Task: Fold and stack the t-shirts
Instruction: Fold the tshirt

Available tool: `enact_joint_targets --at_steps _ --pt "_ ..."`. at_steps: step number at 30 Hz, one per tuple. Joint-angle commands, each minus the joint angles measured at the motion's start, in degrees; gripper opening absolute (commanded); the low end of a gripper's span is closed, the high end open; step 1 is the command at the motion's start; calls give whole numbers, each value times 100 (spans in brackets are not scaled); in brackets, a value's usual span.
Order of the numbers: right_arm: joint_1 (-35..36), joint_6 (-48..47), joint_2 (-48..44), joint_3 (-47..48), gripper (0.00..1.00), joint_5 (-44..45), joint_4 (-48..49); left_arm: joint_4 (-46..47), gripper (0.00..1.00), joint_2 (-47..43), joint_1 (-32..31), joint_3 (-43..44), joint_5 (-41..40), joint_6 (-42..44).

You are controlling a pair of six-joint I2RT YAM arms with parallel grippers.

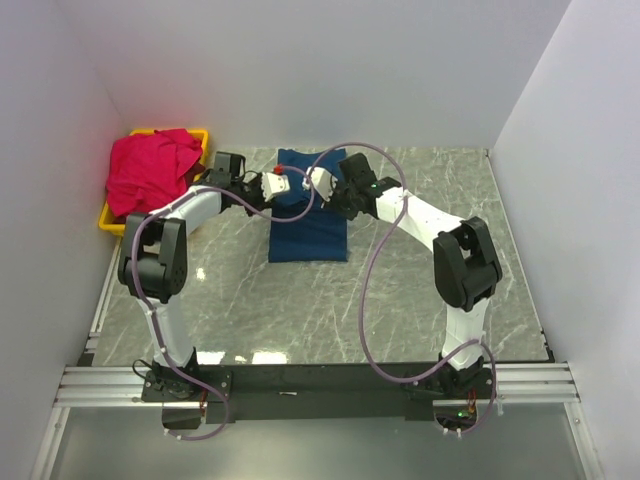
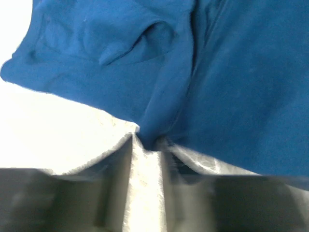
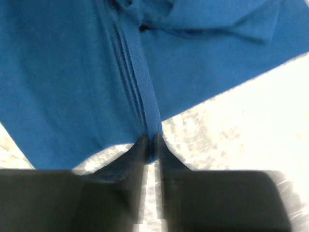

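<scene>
Top external view: navy t-shirt [image 1: 308,228] folded on the bench [image 1: 300,310] near its far edge, long axis far-to-near | my left gripper [image 2: 147,144] and right gripper [image 3: 150,144] side by side at its middle, equally near | both narrow, each pinching a cloth ridge | red-pink t-shirt [image 1: 150,172] heaped in yellow bin [image 1: 108,222], far-left corner

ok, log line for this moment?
left hand: pinching navy shirt | right hand: pinching navy shirt | red shirt: heaped in yellow bin
</scene>
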Motion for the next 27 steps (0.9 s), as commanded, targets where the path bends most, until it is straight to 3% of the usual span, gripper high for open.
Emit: enact_joint_targets --at_steps 1,3,4,5,9,16,20,27 --pt "-82 141 186 349 30 388 76 193 40 125 35 315 -173 -95" --pt "-126 333 196 464 41 494 51 298 51 108 122 394 -138 -445" --pt "-135 413 169 525 44 512 33 377 62 38 157 403 -121 -560" --pt "-143 527 100 526 45 521 -37 387 65 -23 210 360 -94 -717" --pt "-152 633 -453 228 45 293 -292 282 66 -576 421 -158 125 -772" --pt "23 634 -1087 -773 35 -692 -724 -35 60 -1885 272 -1644 504 -280" --pt "435 563 -1123 -1293 35 -481 -329 281 62 -2080 -9 -2451 319 -69" --pt "639 484 -728 -1706 41 -165 304 624 69 -1905 -282 -2752 249 107"
